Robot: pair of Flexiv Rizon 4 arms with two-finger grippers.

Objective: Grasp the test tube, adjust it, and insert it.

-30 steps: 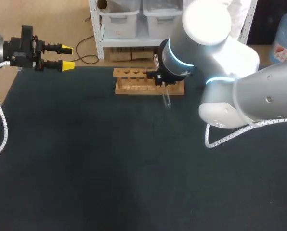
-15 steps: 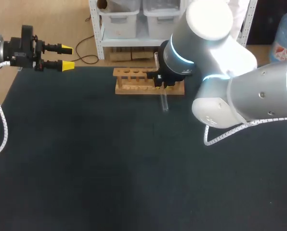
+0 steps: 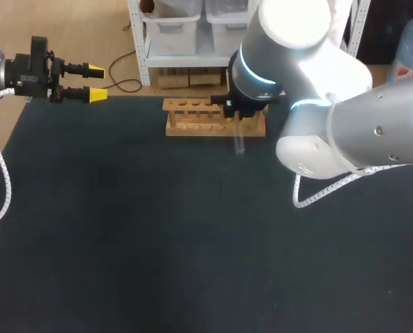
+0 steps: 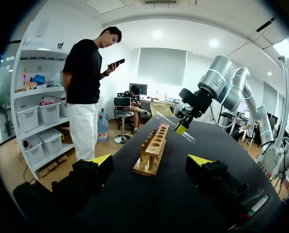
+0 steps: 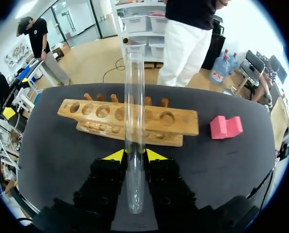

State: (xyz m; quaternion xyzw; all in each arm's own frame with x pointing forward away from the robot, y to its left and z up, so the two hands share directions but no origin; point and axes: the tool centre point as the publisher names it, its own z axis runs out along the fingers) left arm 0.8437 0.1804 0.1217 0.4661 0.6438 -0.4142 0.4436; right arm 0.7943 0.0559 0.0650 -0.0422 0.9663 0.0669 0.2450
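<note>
Right arm [image 3: 317, 104] shifted — fingers [image 5: 114, 156] clamp test tube [image 5: 135, 121], near wooden rack [image 5: 178, 124].

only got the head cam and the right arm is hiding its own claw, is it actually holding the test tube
Observer: Yes. In the right wrist view the right claw is shut on the test tube, with one yellow tip pressed on each side.
Operator: ok is anything already slotted in up ahead
Observer: Nothing that shows. The wooden rack lies ahead of the claw, and every hole I can see in it is empty.
Operator: anything else near it that i'm missing
Observer: A pink block lies beside one end of the rack, apart from it. The arm hides it from your view.
</note>
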